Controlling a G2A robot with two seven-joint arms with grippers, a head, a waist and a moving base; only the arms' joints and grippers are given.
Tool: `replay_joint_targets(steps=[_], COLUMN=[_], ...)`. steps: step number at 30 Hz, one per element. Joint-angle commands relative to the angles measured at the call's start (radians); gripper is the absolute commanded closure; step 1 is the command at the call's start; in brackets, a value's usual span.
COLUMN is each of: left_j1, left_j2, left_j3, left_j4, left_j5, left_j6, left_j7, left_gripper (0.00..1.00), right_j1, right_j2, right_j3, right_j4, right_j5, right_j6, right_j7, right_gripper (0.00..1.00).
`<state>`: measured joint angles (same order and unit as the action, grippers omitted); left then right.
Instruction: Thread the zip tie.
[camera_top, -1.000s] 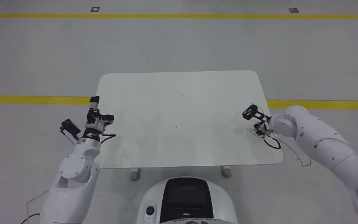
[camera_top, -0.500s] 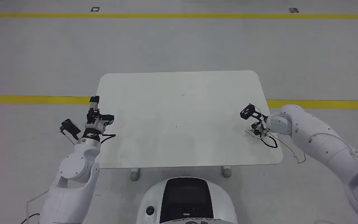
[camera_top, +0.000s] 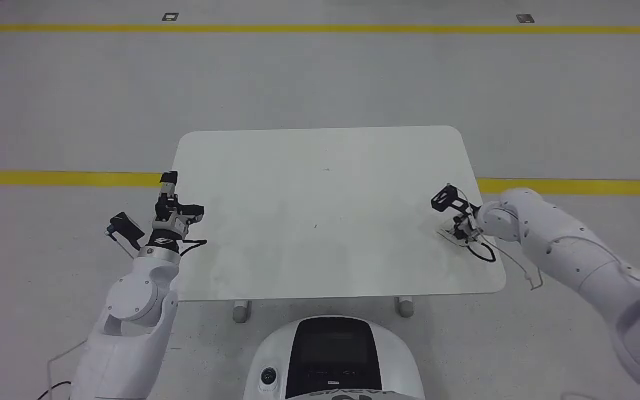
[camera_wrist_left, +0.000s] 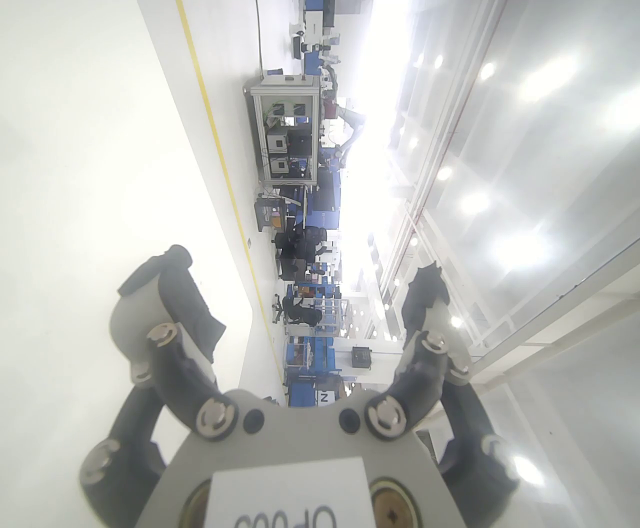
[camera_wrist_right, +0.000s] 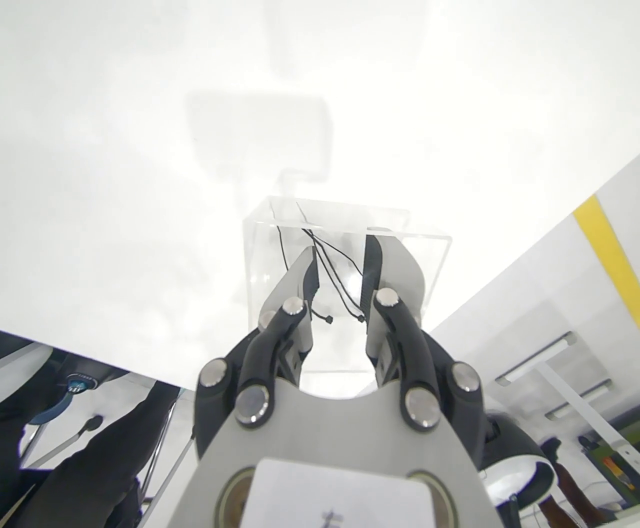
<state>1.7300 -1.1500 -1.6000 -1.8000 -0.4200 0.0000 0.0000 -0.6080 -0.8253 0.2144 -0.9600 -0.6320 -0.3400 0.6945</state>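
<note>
Several thin black zip ties (camera_wrist_right: 328, 319) lie in a small clear plastic box (camera_wrist_right: 350, 207) near the right edge of the white table (camera_top: 320, 190). My right gripper (camera_wrist_right: 341, 262) reaches into the box from above, open by a narrow gap, with the ties' strands running between and under its fingers. From above, the right gripper (camera_top: 458, 228) is over the box at the table's right side. My left gripper (camera_wrist_left: 300, 280) is wide open and holds nothing. It points level and forward at the table's left edge (camera_top: 180, 197).
The floor around the table has yellow lines (camera_top: 320, 28). In the right wrist view the table's edge (camera_wrist_right: 100, 362) runs close behind the box, with a dark chair frame (camera_wrist_right: 90, 450) below it.
The right arm has shifted slightly inward over the box. The left arm has stayed still.
</note>
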Motion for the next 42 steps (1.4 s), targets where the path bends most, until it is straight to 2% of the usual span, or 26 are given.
replay_joint_targets(steps=[1,16,19,27,31,35,42], left_j1=[0.000,0.000,0.000,0.000,0.000,0.000,0.000], left_j2=[0.000,0.000,0.000,0.000,0.000,0.000,0.000], left_j3=[0.000,0.000,0.000,0.000,0.000,0.000,0.000], left_j4=[0.000,0.000,0.000,0.000,0.000,0.000,0.000], left_j5=[0.000,0.000,0.000,0.000,0.000,0.000,0.000], left_j6=[0.000,0.000,0.000,0.000,0.000,0.000,0.000], left_j7=[0.000,0.000,0.000,0.000,0.000,0.000,0.000], left_gripper=[0.00,0.00,0.00,0.00,0.00,0.00,0.00], right_j1=[0.002,0.003,0.005,0.015,0.018,0.014,-0.007], right_j2=[-0.003,-0.021,-0.023,-0.013,0.004,0.033,0.122], right_j3=[-0.005,-0.035,-0.040,-0.044,-0.037,-0.023,0.015], right_j4=[0.008,0.047,0.050,0.045,0.025,-0.016,-0.120], right_j5=[-0.009,-0.011,-0.008,-0.011,-0.022,-0.020,0.012], right_j6=[0.000,0.000,0.000,0.000,0.000,0.000,0.000], right_j7=[-0.012,-0.043,-0.047,-0.058,-0.064,-0.081,-0.141], right_gripper=[0.82,0.90,1.00,1.00,1.00,1.00,1.00])
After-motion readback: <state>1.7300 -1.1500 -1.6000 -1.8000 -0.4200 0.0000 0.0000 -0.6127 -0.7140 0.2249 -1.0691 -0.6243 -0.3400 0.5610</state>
